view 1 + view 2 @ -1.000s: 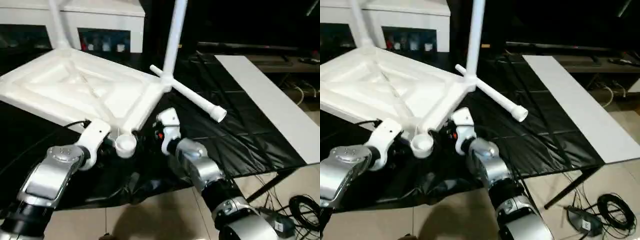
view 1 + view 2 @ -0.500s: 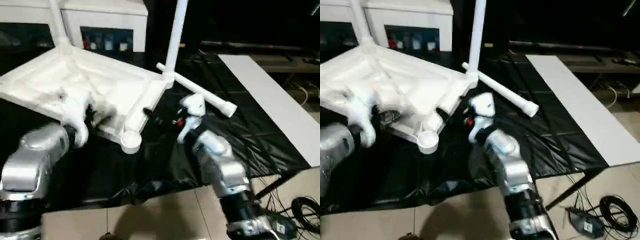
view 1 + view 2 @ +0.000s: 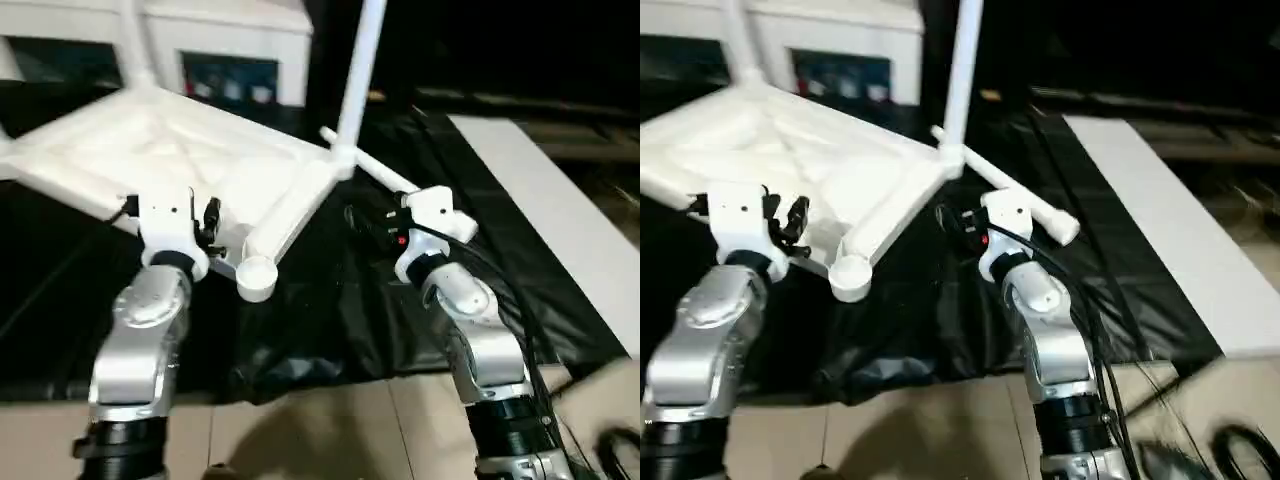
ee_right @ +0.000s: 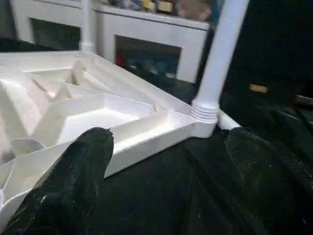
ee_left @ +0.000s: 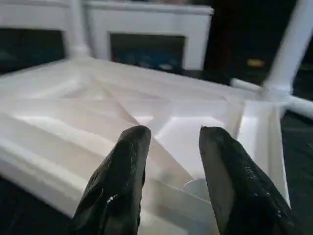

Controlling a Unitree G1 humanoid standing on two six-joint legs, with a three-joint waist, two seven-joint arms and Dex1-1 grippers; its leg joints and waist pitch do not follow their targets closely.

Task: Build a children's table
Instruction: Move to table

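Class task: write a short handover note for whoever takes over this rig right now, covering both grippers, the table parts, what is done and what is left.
Left gripper: open, empty, over the tabletop's near edge.
Right gripper: wide open, empty, beside the loose leg.
Tabletop: upside down on the black sheet.
Done: three upright legs stand in all but the near corner.
Left: loose leg lies on the sheet; near corner socket is empty. That fourth leg still needs fitting.
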